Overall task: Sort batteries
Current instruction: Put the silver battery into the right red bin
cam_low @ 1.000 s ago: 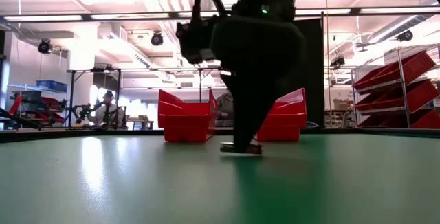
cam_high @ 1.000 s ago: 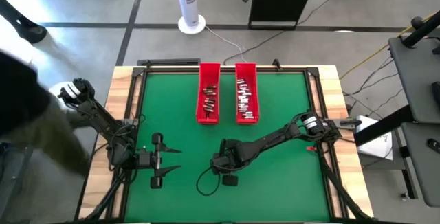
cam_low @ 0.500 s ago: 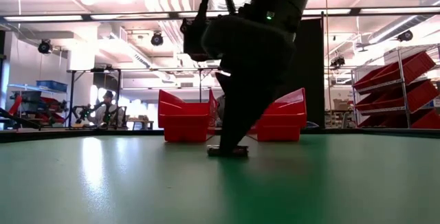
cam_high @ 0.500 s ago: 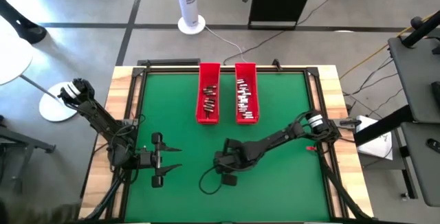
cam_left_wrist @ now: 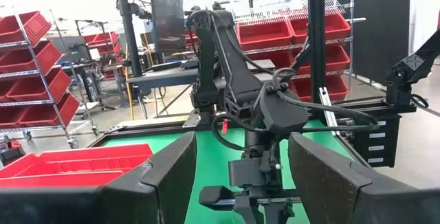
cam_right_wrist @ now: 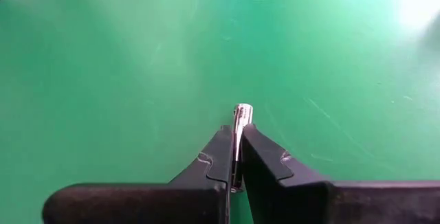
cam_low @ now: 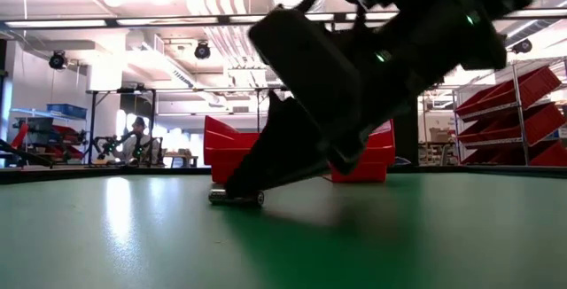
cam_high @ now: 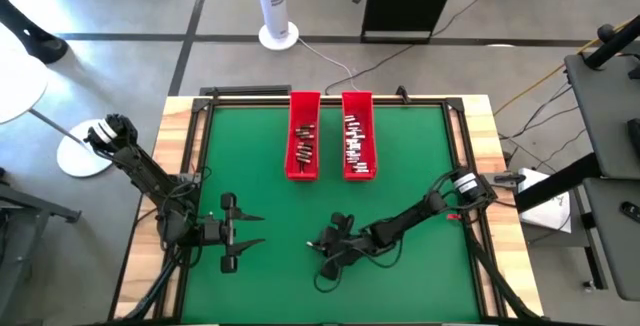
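1. Two red trays (cam_high: 304, 149) sit side by side at the far middle of the green mat (cam_high: 400, 186), both holding batteries (cam_high: 358, 146). In the low view they stand behind the right arm, partly hidden by it.
2. Right gripper (cam_high: 318, 244) is low over the near-centre mat, arm stretched in from the right edge. Fingers (cam_right_wrist: 221, 157) are clenched on a single battery (cam_right_wrist: 240, 114); its silvery end sticks out past the tips.
3. Low view: that battery (cam_low: 236, 197) lies flat, touching the mat, fingers angled down onto it.
4. A loop of black cable (cam_high: 340, 266) hangs off the right wrist just beside the gripper, on the near side.
5. Left gripper (cam_high: 250, 231) sits over the near-left mat, pointing toward the right gripper, fingers spread, nothing between them. Gap between the two grippers is bare mat.
6. Wooden border (cam_high: 180, 136) and a dark rail frame the mat. Bare mat between the trays and both grippers, and either side of the trays.
7. Off-table: white fan stand (cam_high: 279, 34) beyond the far edge, grey bench (cam_high: 610, 116) to the right.
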Action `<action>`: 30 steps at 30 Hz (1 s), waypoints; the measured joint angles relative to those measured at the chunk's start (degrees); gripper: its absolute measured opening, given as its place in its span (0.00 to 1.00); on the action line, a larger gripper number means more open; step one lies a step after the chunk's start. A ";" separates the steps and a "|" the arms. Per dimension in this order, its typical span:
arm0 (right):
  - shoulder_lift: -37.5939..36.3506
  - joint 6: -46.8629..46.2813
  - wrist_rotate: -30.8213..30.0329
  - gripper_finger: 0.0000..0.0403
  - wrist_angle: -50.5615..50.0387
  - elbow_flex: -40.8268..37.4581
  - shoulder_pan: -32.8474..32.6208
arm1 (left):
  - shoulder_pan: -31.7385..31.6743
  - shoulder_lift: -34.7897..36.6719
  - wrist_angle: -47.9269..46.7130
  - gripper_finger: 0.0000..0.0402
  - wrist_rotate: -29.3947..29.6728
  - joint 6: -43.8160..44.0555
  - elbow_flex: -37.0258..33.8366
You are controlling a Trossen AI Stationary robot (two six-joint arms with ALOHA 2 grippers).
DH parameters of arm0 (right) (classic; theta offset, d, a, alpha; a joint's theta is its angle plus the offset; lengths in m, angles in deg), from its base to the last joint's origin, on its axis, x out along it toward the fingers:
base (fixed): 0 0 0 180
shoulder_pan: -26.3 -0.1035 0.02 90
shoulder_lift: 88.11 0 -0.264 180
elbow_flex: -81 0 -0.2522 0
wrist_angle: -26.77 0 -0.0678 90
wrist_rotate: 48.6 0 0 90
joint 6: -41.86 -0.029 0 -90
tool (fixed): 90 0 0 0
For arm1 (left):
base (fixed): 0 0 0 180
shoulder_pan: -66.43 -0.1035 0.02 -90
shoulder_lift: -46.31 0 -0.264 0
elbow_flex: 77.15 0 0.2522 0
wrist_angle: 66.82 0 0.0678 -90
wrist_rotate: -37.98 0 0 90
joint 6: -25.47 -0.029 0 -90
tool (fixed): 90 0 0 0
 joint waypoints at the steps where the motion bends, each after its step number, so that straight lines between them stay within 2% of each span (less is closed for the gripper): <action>1: 0.00 0.42 -0.32 0.04 2.21 -1.14 -0.07 | 0.00 0.00 -0.02 0.52 0.00 0.00 0.00; 7: -0.13 4.36 -0.62 0.04 6.02 -5.07 -0.10 | -0.07 0.00 -0.04 0.52 0.27 0.22 0.00; 15: -0.24 8.05 -0.80 0.04 -2.96 -1.72 -0.09 | -0.25 -0.02 -1.46 0.52 0.42 0.32 0.00; 19: -0.24 7.69 -0.83 0.05 -3.83 -1.32 0.01 | -0.69 -0.02 -2.71 0.52 0.50 1.15 -0.02; 25: -0.23 6.14 -3.67 0.10 -4.31 -1.85 0.44 | -1.51 -0.04 -3.58 0.52 0.50 2.12 -0.02; 30: -0.15 4.74 -3.42 0.16 -5.15 -1.95 1.14 | -1.51 -0.04 -3.96 0.52 0.48 2.58 -0.01</action>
